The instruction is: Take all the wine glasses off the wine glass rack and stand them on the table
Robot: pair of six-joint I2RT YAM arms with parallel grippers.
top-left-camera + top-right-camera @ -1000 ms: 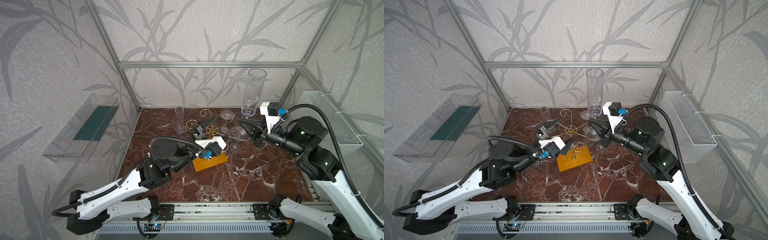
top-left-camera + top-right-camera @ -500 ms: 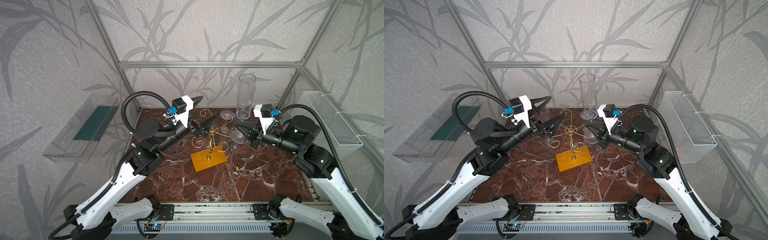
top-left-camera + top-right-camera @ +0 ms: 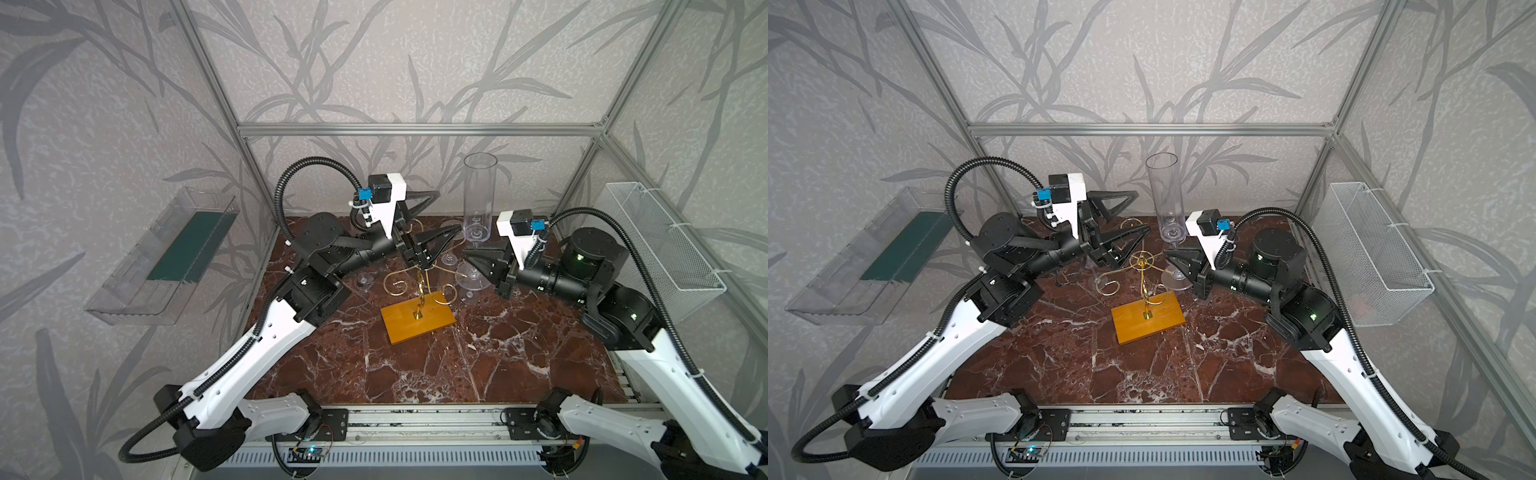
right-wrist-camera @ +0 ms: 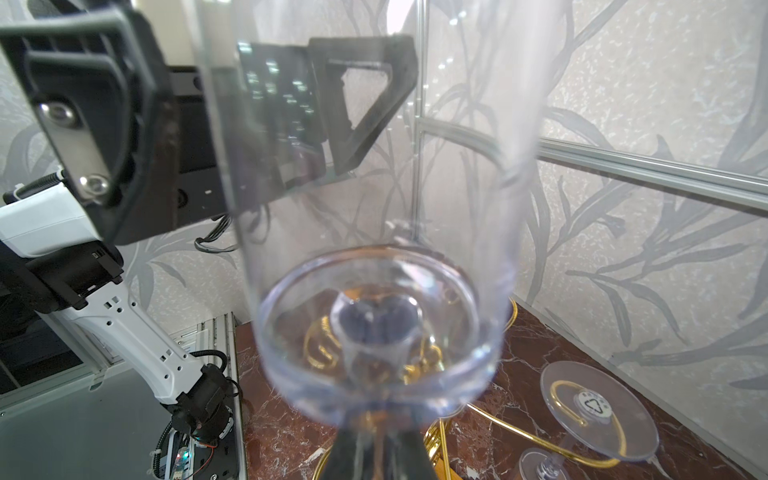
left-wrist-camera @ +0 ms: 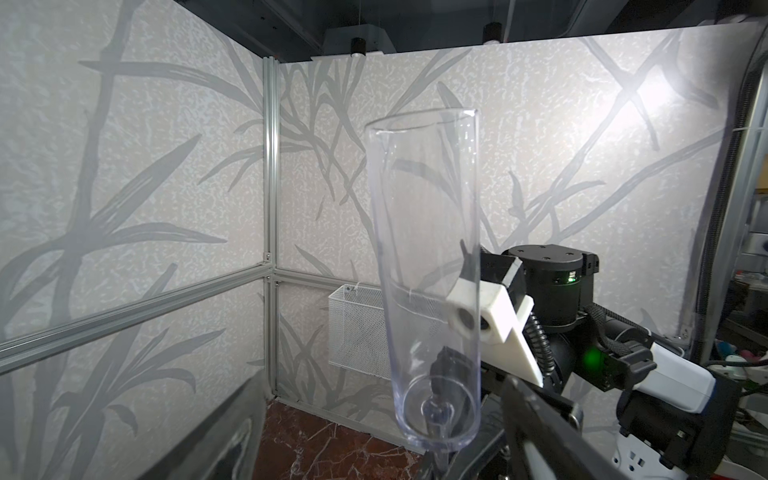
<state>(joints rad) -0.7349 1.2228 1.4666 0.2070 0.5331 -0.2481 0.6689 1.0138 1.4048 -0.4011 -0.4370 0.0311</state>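
Observation:
A tall clear wine glass (image 3: 480, 195) (image 3: 1167, 195) stands upright in the air above the back of the wine glass rack (image 3: 417, 322) (image 3: 1148, 318). The rack is gold wire with curled arms on an orange wooden base. My right gripper (image 3: 467, 253) (image 3: 1169, 255) (image 4: 374, 453) is shut on the glass's stem just under the bowl (image 4: 374, 324). My left gripper (image 3: 444, 212) (image 3: 1142, 211) (image 5: 374, 440) is open, level with the glass's bowl, its jaws facing the glass (image 5: 428, 249) and close beside it without touching. Other glasses (image 3: 471, 278) (image 4: 598, 407) hang upside down on the rack's arms.
A clear plastic bin (image 3: 166, 257) with a green liner hangs on the left wall. A white wire basket (image 3: 660, 249) hangs on the right wall. The aluminium frame posts and back wall stand close behind the glass. The floor is dark red marble (image 3: 436, 365).
My left arm has lifted a little, and its jaws have spread wider. My right gripper has carried the glass a little to the left.

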